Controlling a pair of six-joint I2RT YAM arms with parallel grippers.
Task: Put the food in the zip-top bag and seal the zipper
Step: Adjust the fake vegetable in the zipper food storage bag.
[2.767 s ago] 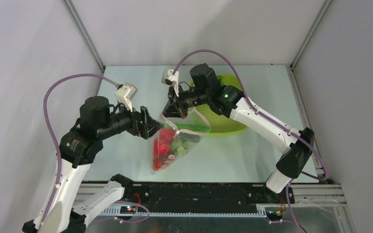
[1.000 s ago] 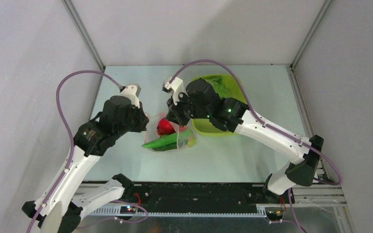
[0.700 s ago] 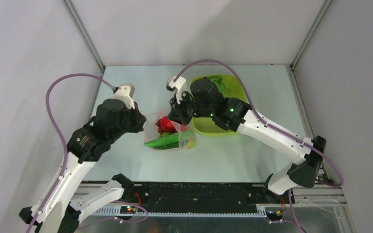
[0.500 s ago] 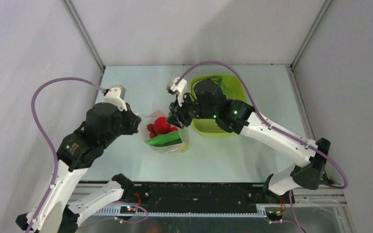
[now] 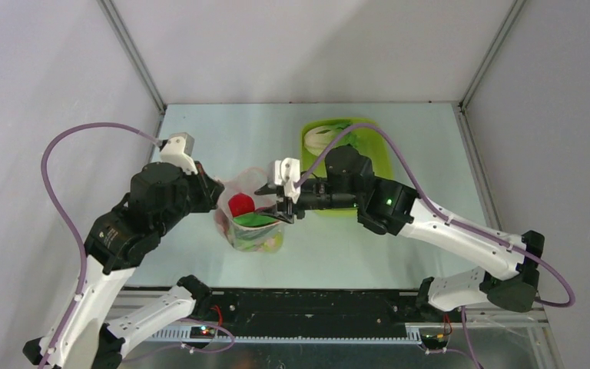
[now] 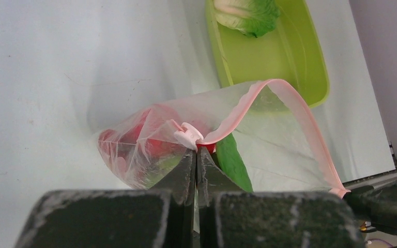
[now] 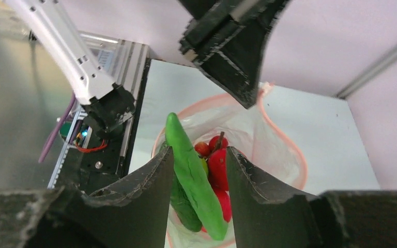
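**A:** What sits nearest the arm bases?

**B:** The zip-top bag (image 6: pixel 279 139). It stands on the table (image 5: pixel 200 131) with its mouth gaping upward. Inside are a dark green cucumber (image 7: pixel 194 181), a red tomato (image 5: pixel 240 204) and some small cherry pieces (image 7: pixel 202 149).

**A:** And the hands?

**B:** The left hand (image 6: pixel 196 155) is pressed together on the zipper (image 6: pixel 231 118). It pinches the pink strip just beside the white slider (image 6: pixel 188 136), at the bag's left edge. The right hand (image 7: pixel 199 155) is at the opposite side of the mouth, with its fingers spread apart. The cucumber shows in the gap between them, though I cannot tell whether either finger touches it or the bag.

**A:** Farther back?

**B:** The lime-green tray (image 6: pixel 300 57), just beyond the bag. The lettuce (image 6: pixel 248 13) lies at its far end.
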